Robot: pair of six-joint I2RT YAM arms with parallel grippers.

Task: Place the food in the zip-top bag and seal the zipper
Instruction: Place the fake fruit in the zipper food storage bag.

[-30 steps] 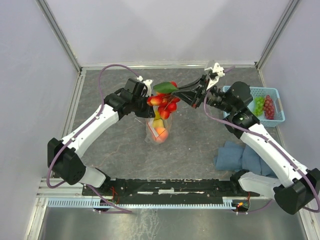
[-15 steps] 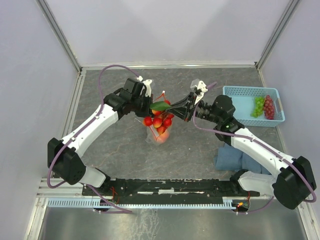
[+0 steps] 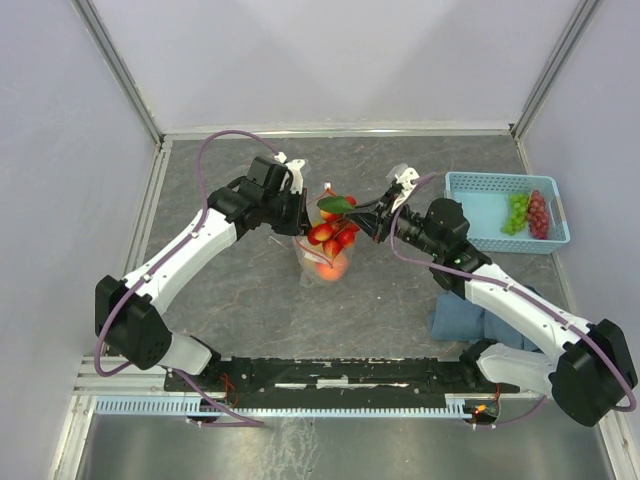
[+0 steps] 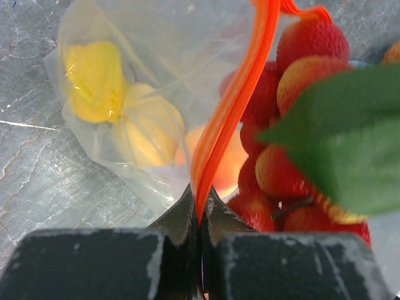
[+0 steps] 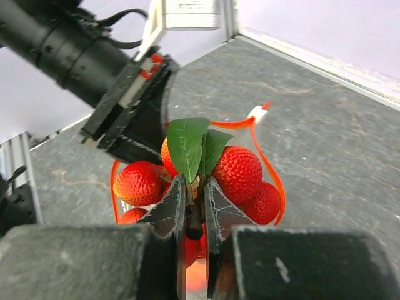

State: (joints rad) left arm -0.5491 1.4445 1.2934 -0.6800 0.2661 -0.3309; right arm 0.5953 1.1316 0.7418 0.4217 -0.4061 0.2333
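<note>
The zip-top bag [image 3: 322, 264] stands on the table with its mouth up. My left gripper [image 3: 302, 213] is shut on its orange zipper [image 4: 232, 106] and holds that edge up. Through the clear plastic show the yellow mango [image 4: 94, 80], the lemon [image 4: 147, 132] and the orange peach [image 3: 328, 268]. My right gripper [image 5: 195, 206] is shut on the stem of the strawberry bunch [image 5: 239, 172]. The bunch, with its green leaves [image 5: 190, 145], hangs inside the ring of the zipper [image 5: 276, 187] at the bag's mouth. The strawberries [image 4: 300, 62] press against the zipper beside my left fingers.
A light-blue basket [image 3: 478, 181] at the right holds green grapes [image 3: 516, 212] and purple grapes [image 3: 538, 214]. A blue cloth [image 3: 470, 312] lies under the right arm. Grey walls and metal rails close in the table.
The right gripper has carried the strawberry bunch down into the bag's mouth. The left gripper has kept its hold on the zipper edge in the same place.
</note>
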